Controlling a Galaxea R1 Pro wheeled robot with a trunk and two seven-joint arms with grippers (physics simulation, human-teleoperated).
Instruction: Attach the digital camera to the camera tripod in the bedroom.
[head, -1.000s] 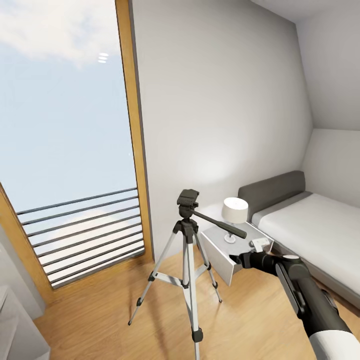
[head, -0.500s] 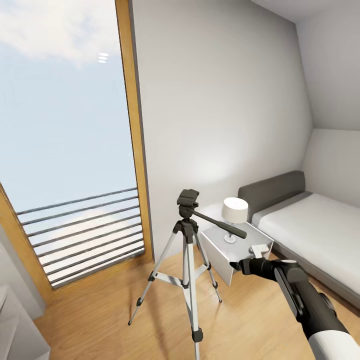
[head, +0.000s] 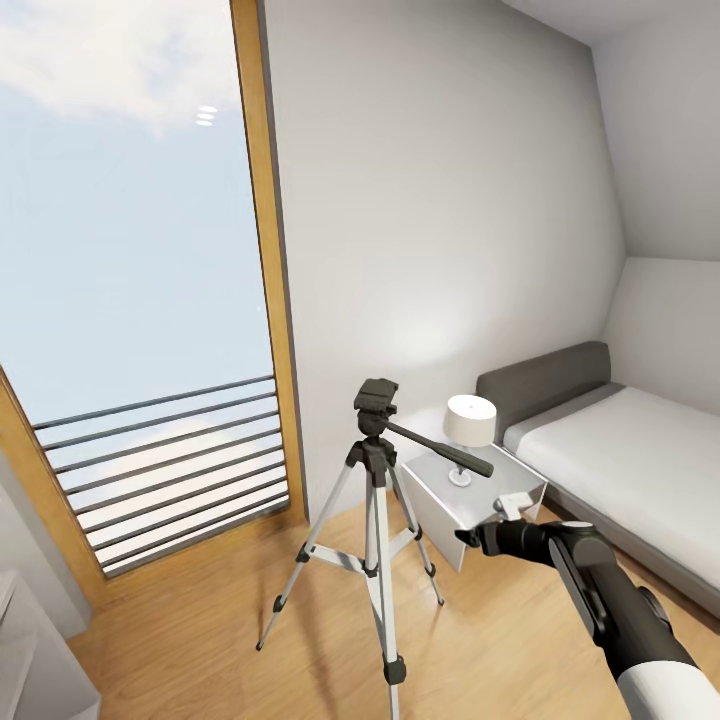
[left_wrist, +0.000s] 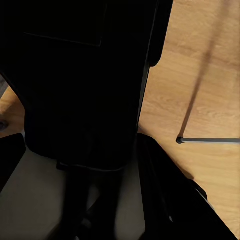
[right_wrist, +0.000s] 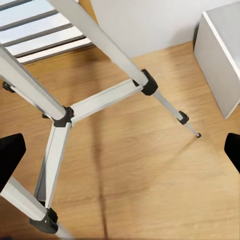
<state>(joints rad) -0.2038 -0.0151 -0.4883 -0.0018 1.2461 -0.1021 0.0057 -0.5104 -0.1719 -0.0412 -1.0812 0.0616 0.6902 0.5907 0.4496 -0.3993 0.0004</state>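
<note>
Standing on the wood floor (head: 200, 640), one camera tripod (head: 375, 490) on three silver legs, beside one nightstand (head: 440, 500) with one lamp (head: 468, 425), one bed (head: 620, 460), right hand (head: 470, 537) nearby, fingers apart.

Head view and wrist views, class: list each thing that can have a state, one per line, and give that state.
camera tripod: upright, legs spread on the wood floor, head bare, no camera mounted.
table lamp: upright on the nightstand.
nightstand: front closed.
right claw: open, empty, beside the nightstand's front corner.
bed: made, nothing on it.
</note>
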